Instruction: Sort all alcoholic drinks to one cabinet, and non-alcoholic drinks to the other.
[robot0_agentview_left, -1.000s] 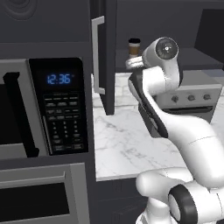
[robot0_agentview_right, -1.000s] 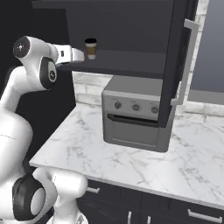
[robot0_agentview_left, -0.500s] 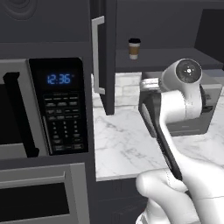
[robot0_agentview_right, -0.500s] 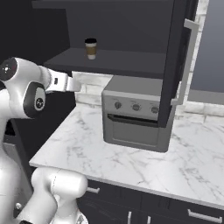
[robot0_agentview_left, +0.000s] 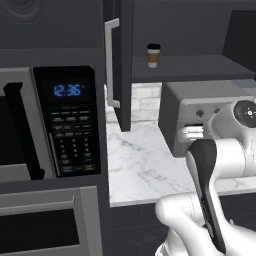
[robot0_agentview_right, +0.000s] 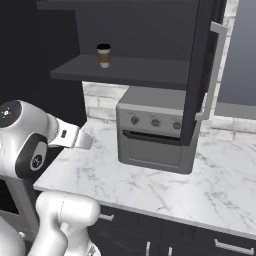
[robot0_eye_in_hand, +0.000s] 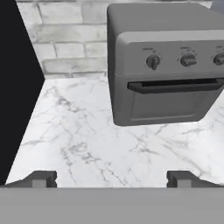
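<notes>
One drink is in sight, a coffee cup (robot0_agentview_left: 153, 55), and it stands farthest back. Nearest, in the hand view, the gripper (robot0_eye_in_hand: 111, 178) hangs over the white marble counter (robot0_eye_in_hand: 96, 148) with its jaws spread wide and nothing between them; the two dark fingertips (robot0_eye_in_hand: 41, 178) sit far apart at the bottom of that view. The gripper's grey tip also shows in the right base view, low above the counter's left part. Just beyond, a grey toaster oven (robot0_agentview_right: 155, 132) with three knobs and a dark handle bar stands on the marble against a pale brick wall (robot0_eye_in_hand: 65, 50). Above it, a black wall cabinet (robot0_agentview_right: 125, 70) is open, its door (robot0_agentview_right: 200, 75) swung out with the long silver bar handle (robot0_agentview_right: 215, 70) facing the room. On the dark inner shelf the cup stands upright, near the left end in the right base view: small, brown paper, capped with a black lid. To the left of the counter, a microwave (robot0_agentview_left: 65, 120) shows a lit blue clock.
</notes>
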